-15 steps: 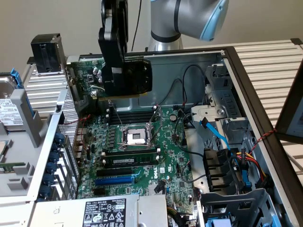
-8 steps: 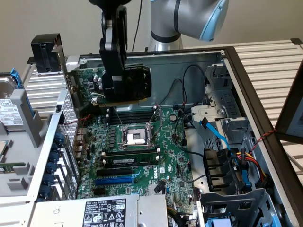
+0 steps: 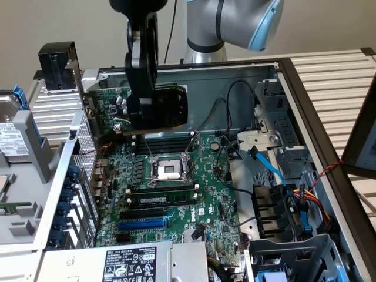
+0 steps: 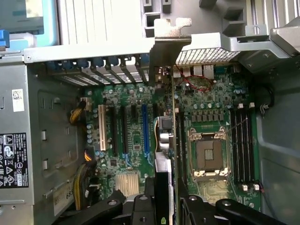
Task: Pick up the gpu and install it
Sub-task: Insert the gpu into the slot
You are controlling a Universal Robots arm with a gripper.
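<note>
Okay, so the gripper (image 3: 143,114) hangs over the open PC case (image 3: 282,64) in the upper left of the exterior view. Its fingers (image 4: 140,208) are closed tight on the gpu (image 3: 167,106), one on each face of the card. The card stands on edge with its black fan shroud turned toward the exterior camera. From the wrist view you look straight down its thin top edge, with the metal bracket (image 4: 171,33) close to the case's rear wall.

It sits over the motherboard (image 3: 211,194), at the back end of it. In the wrist view the card's line runs between the blue slot (image 4: 145,129) and the CPU socket (image 4: 208,154). I honestly can't tell if the card's lower edge touches the board or hangs just above it.

It's pretty crowded in there:
- The memory slots (image 4: 241,140) are on both sides of the socket.
- A thin red wire (image 4: 197,84) curls near the rear ports, just beside the bracket.
- Black cables (image 3: 232,87) loop in at the exterior view's right of the card.
- A blue data cable (image 3: 267,167) drapes further right, well apart from it.
- The power supply (image 3: 129,264) fills the lower edge of the exterior view.
- A hard drive (image 3: 12,138) sits outside the case at far left.
</note>
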